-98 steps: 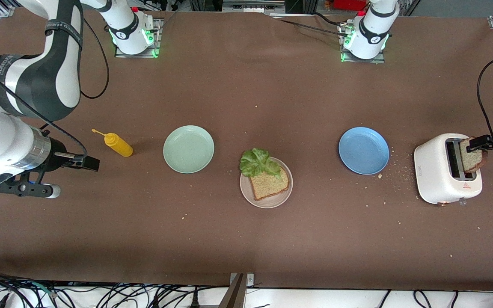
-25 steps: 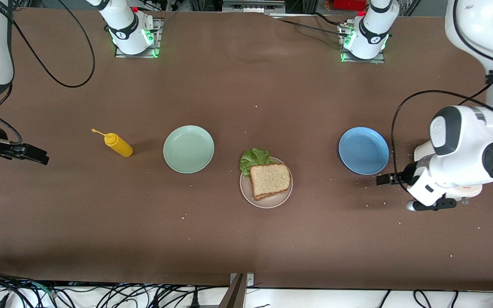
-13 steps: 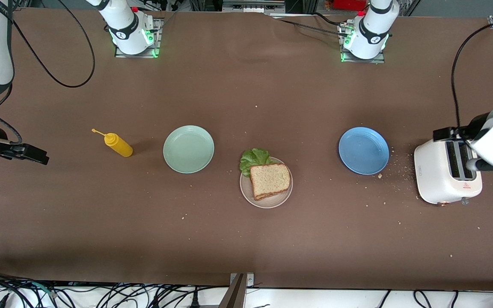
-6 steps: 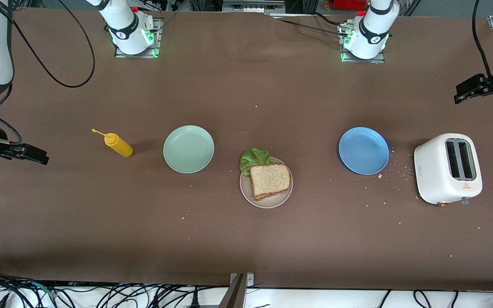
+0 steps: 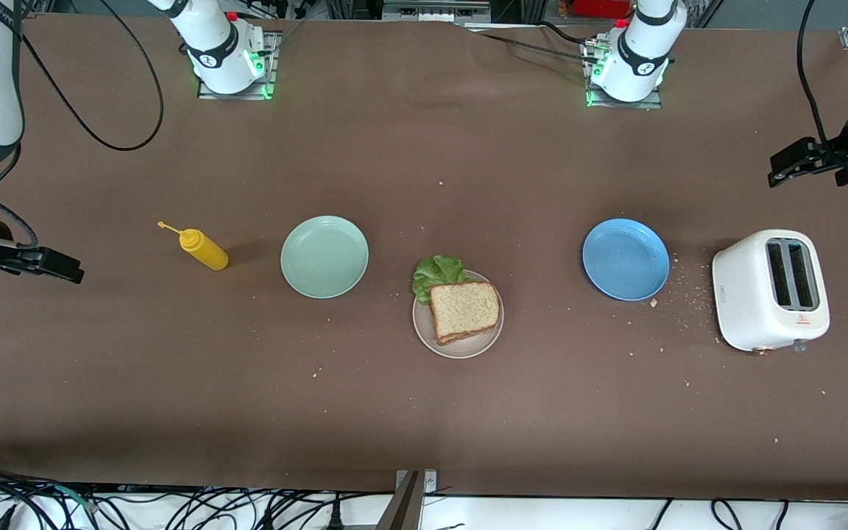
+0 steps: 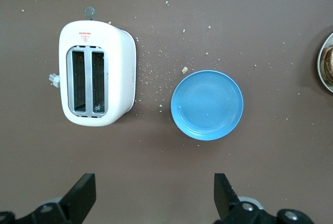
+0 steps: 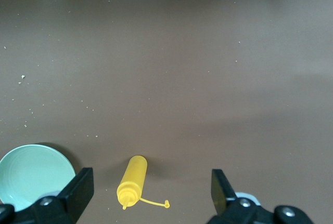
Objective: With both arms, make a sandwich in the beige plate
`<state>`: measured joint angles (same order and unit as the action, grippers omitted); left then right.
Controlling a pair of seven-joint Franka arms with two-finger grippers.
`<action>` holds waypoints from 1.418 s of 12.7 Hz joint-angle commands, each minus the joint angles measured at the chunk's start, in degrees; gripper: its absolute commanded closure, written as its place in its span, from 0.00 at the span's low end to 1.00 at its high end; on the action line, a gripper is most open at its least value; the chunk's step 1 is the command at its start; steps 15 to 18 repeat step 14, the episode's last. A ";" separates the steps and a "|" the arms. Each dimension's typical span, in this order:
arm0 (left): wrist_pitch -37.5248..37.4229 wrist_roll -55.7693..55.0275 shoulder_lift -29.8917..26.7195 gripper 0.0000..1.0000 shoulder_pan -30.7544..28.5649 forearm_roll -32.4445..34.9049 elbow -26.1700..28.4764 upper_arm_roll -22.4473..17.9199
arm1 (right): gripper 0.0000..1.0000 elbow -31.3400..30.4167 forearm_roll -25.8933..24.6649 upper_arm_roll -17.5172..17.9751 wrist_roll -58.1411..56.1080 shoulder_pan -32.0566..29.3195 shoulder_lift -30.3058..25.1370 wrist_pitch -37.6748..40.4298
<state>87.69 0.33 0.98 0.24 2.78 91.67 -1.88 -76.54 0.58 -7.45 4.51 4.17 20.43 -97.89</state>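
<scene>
Sandwich [image 5: 465,312] sits on beige plate [image 5: 458,347], centre of front frame, a bit below middle; top slice squared over the lower one, lettuce [image 5: 436,271] poking out at the plate's upper-left edge. Plate edge also shows at the right border of the left wrist pic [image 6: 323,60].

Left gripper [image 5: 792,159] at far right, upper half of front frame, up in the air over bare table above the toaster [image 5: 771,289] in the frame; fingers [image 6: 225,193] spread wide, nothing between them. Left wrist pic: toaster [image 6: 97,80] upper left, both slots empty, blue plate [image 6: 207,104] mid-frame, crumbs between them.

Right gripper [image 5: 52,264] at far left, mid-height, waiting; fingers [image 7: 78,188] spread, holding nothing. Right wrist pic: mustard bottle [image 7: 131,181] lying low centre, green plate [image 7: 32,175] lower-left corner.

Front: green plate [image 5: 324,256], blue plate [image 5: 626,258], bottle [image 5: 202,248] in a row w/ the sandwich slightly lower.
</scene>
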 commanded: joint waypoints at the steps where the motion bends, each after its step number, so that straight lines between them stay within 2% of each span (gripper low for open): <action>1: 0.99 0.46 -0.54 0.00 -0.33 -1.47 0.35 -0.06 | 0.00 -0.10 -0.67 0.16 0.76 -0.12 -0.83 0.07; 4: 0.99 0.46 -0.37 0.00 -0.15 -1.55 0.35 0.12 | 0.00 -0.10 -0.23 0.24 0.85 -0.12 -0.83 0.07; 7: 1.69 0.46 -0.02 0.00 -0.16 -2.26 0.17 0.03 | 0.00 -0.01 3.02 0.24 3.12 -0.12 -0.83 -0.11; 11: 1.17 0.28 2.18 0.00 0.02 -2.17 -2.98 0.03 | 0.00 0.25 3.20 0.95 6.91 0.58 -0.92 -1.07; 18: 0.99 0.28 2.27 0.00 0.37 -2.08 -3.17 0.12 | 0.00 0.25 3.20 0.95 6.65 0.58 -1.18 -1.07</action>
